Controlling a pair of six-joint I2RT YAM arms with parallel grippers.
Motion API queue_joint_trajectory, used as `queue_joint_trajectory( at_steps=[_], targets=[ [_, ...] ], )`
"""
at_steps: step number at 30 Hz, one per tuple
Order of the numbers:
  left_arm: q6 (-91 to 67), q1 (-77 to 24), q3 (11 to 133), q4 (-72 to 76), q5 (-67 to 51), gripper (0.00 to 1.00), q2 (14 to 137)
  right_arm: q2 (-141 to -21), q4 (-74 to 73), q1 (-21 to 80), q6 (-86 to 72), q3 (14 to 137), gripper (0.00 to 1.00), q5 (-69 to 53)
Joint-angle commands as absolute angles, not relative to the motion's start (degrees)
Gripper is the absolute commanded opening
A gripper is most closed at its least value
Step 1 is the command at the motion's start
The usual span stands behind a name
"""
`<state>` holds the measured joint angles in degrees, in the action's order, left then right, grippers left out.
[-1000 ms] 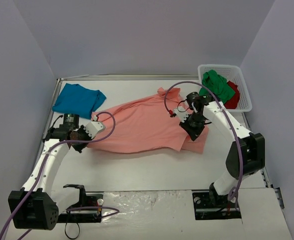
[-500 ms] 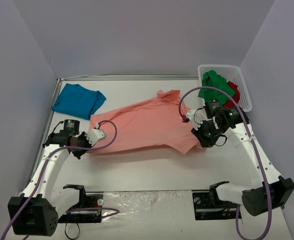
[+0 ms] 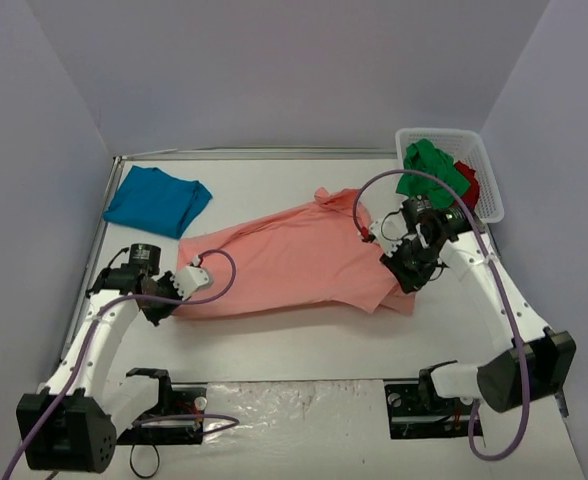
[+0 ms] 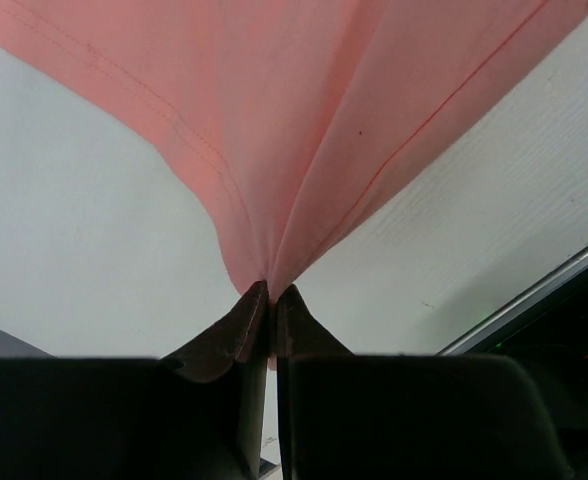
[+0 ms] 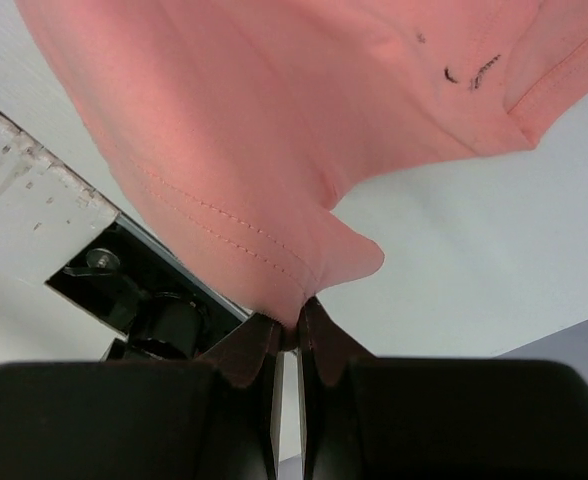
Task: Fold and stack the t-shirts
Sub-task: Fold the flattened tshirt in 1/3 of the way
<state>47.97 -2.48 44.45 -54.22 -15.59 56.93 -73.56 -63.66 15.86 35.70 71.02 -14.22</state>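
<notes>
1. My left gripper [image 3: 166, 296]: jaws shut tight on a bunched edge of the salmon-pink t-shirt [image 3: 294, 262], at its left end. In the left wrist view the cloth fans out in pleats from between my fingertips [image 4: 236, 335].
2. My right gripper [image 3: 406, 275]: jaws pinched narrow on a stitched hem of the same shirt, at its right end. In the right wrist view the hem runs diagonally down into my fingers [image 5: 249, 355].
3. Salmon-pink t-shirt: one item, spread slantwise across the middle of the table [image 3: 304, 335] between my two grippers, with the collar end toward the far right. Both pinched ends are lifted off the surface. I cannot tell how much of the middle rests on it. A small dark mark [image 5: 469, 70] shows on the cloth in the right wrist view.
4. Teal-blue t-shirt [image 3: 157, 200]: one item, lying in the far left corner of the table, apart from the pink shirt.
5. Green t-shirt [image 3: 432, 172]: one item, crumpled in the white mesh basket [image 3: 452, 137] and spilling over its left rim.
6. Red t-shirt [image 3: 467, 187]: one item, in the same basket, just beside the green one.
7. White mesh basket: stands at the far right corner, near my right gripper but not touching it.
</notes>
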Motion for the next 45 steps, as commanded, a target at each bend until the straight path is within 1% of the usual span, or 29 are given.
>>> queue_joint_trajectory(
  at_steps=[1,7,15,16,20,26,32,33,34,35,36,37,39,40,43,44,45],
  targets=[
    [48.4,-2.0,48.4,-54.0,-14.8,0.02,60.5,-78.6,-63.4,14.5,36.8,74.6,0.0,-12.1],
    [48.6,-1.9,53.5,-53.8,-14.1,0.02,67.1,-90.6,-63.4,12.7,38.5,82.2,0.0,-12.1],
    [49.2,-1.8,56.8,-53.3,-14.2,0.03,72.4,-101.6,-64.1,12.3,38.7,94.2,0.0,-12.4],
    [49.3,-1.9,57.0,-53.3,-14.2,0.02,72.9,-102.7,-64.3,12.3,38.6,94.2,0.0,-12.5],
    [49.3,-1.8,57.7,-52.8,-14.3,0.02,75.8,-109.5,-65.7,12.4,38.8,101.8,0.0,-13.3],
    [49.3,-1.8,57.6,-51.6,-14.3,0.02,79.6,-118.1,-67.2,12.5,38.9,109.8,0.0,-13.4],
    [48.2,-1.8,58.4,-49.5,-13.9,0.02,82.7,-124.1,-67.3,12.7,39.2,114.1,0.0,-14.1],
    [47.6,-1.9,59.0,-48.5,-13.4,0.03,83.4,-124.9,-67.1,12.8,39.0,114.4,0.07,-14.1],
    [46.9,-1.8,59.2,-47.9,-12.8,0.06,83.8,-125.2,-66.6,13.0,38.9,114.8,0.13,-14.2],
    [46.0,-1.9,59.7,-46.9,-12.3,0.11,84.7,-125.8,-66.4,13.0,38.4,115.3,0.26,-14.2],
    [45.5,-1.8,60.6,-46.7,-12.1,0.28,85.2,-125.9,-66.1,13.1,38.1,115.6,0.35,-14.1],
    [45.1,-1.9,61.1,-46.4,-11.9,0.31,85.5,-125.8,-65.4,13.1,37.5,115.6,0.42,-13.9],
    [43.9,-1.8,62.0,-45.8,-11.3,0.31,86.2,-124.2,-64.5,13.0,36.8,114.8,0.45,-14.1],
    [43.5,-1.8,62.9,-45.6,-11.2,0.35,86.3,-123.1,-63.7,13.0,36.7,114.0,0.46,-14.2],
    [42.0,-1.8,64.2,-46.3,-11.2,0.36,85.6,-118.5,-62.4,13.0,36.3,109.6,0.49,-13.5],
    [41.6,-1.8,64.4,-46.5,-11.1,0.39,84.6,-115.6,-62.0,13.0,36.3,108.1,0.5,-13.3],
    [41.6,-1.8,64.4,-46.8,-11.0,0.4,83.9,-114.1,-61.6,12.9,36.1,104.5,0.5,-12.7]
  ],
)
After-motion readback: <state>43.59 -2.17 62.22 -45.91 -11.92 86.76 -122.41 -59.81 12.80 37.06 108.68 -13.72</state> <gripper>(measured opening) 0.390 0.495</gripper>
